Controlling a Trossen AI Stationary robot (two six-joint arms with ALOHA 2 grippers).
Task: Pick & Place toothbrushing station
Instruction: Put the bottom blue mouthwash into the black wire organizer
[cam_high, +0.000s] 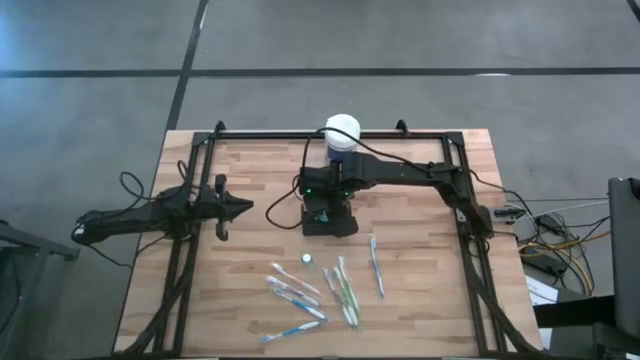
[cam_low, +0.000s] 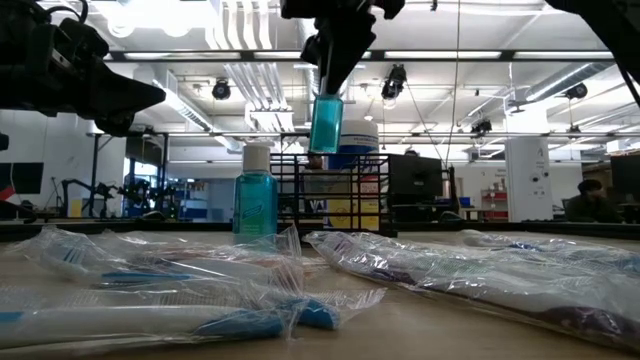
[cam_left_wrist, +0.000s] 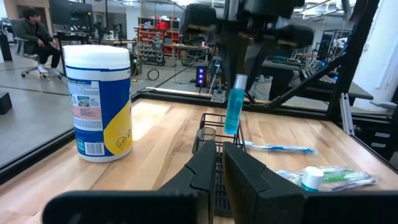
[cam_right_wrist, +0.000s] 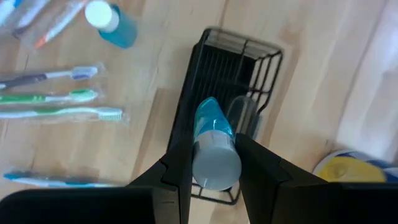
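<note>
Right gripper (cam_right_wrist: 214, 163) pinching blue mouthwash bottle (cam_right_wrist: 211, 140) above black caddy (cam_right_wrist: 233, 74): centre over slot, lower straight. Left gripper (cam_left_wrist: 217, 171) pressed together, idle far left.

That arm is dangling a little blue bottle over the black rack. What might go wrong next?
The right pincer holds the blue bottle only by its cap end, above the black rack. It might slip, or catch a wire wall instead of dropping inside. A second blue bottle stands close beside the rack and might get knocked over.
</note>
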